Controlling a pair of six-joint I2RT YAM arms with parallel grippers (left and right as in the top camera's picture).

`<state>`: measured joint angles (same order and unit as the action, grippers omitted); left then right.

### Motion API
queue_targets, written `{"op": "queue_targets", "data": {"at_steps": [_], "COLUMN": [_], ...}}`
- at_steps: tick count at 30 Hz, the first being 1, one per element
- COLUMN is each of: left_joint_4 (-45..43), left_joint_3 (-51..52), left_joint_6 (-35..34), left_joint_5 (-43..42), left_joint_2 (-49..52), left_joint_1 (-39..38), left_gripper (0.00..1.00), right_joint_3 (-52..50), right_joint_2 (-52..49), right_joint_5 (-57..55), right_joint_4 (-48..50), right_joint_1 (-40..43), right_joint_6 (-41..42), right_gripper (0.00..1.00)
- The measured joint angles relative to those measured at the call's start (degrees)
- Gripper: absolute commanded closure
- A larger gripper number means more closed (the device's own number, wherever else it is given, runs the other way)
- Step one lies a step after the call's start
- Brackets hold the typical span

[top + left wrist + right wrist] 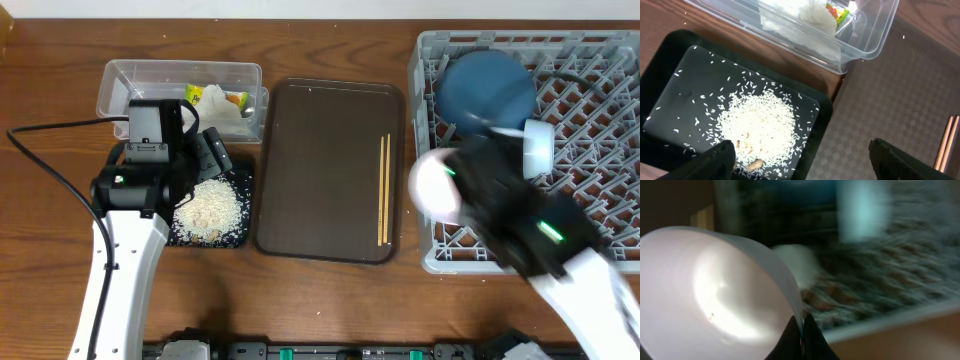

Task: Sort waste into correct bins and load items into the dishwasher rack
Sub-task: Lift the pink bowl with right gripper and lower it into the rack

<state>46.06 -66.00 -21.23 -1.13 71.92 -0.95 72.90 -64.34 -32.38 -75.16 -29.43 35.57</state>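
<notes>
**Figure. Both arms at one moment, from the overhead and wrist views.**

**Left gripper** (800,150). I read the jaws as spread to their widest, with nothing between them. Only the two dark fingers (715,162) show, at the lower edge of the wrist view.
- Just ahead of the fingertips, in the gap between them, lies the heap of loose white rice grains (757,125), with a few tan scraps on its near side.
- The rice rests in the black tray (670,47), and stray grains are scattered over the tray floor.
- Beyond the tray, farther from the fingers, stands the clear tub (867,45). It holds the crumpled white napkin (795,15) and the yellow-orange snack wrapper (837,12).
- One finger hangs over the brown serving tray (880,100). The chopsticks (945,142) lie side by side on that tray, outside that finger.

**Right gripper** (802,340). The fingers are pinched together on the rim of the white bowl (715,290), with the thin wall caught between the tips.
- The bowl hangs tilted to one side of the fingers, its hollow turned toward the wrist camera.
- Seen from overhead, I place the bowl at the left wall of the dishwasher rack (428,60). This arm is blurred there.
- Past the fingertips, inside the rack, are the dark-blue bowl (487,88) and a light-blue vessel (540,148). I cannot tell whether that vessel is a bowl or a cup.
</notes>
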Motion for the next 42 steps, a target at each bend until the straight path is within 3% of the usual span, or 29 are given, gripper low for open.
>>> {"op": "queue_targets", "data": {"at_steps": [7,13,18,28,35,42], "left_joint_4": [0.0,0.0,0.0,0.0,0.0,0.0], "left_joint_3": [0.0,0.0,0.0,0.0,0.0,0.0], "left_joint_6": [0.0,0.0,0.0,0.0,0.0,0.0], "left_joint_5": [0.0,0.0,0.0,0.0,0.0,0.0], "left_joint_2": [0.0,0.0,0.0,0.0,0.0,0.0], "left_joint_1": [0.0,0.0,0.0,0.0,0.0,0.0], "left_gripper": [0.12,0.12,0.12,0.12,0.12,0.12], "right_joint_3": [0.1,0.1,0.1,0.1,0.1,0.1], "right_joint_2": [17.2,14.6,1.9,-22.7,-27.6,-27.6], "right_joint_5": [-16.1,-20.3,-21.5,-27.6,-34.4,-35.1], "right_joint_4": [-16.9,-19.4,-17.1,-14.0,-12.1,0.5], "right_joint_1": [9.0,21.5,28.8,29.4,29.4,29.4], "right_joint_6": [13.9,17.1,12.9,2.7,0.9,-12.6], "right_gripper": [0.99,0.99,0.99,0.99,0.99,0.99]}}
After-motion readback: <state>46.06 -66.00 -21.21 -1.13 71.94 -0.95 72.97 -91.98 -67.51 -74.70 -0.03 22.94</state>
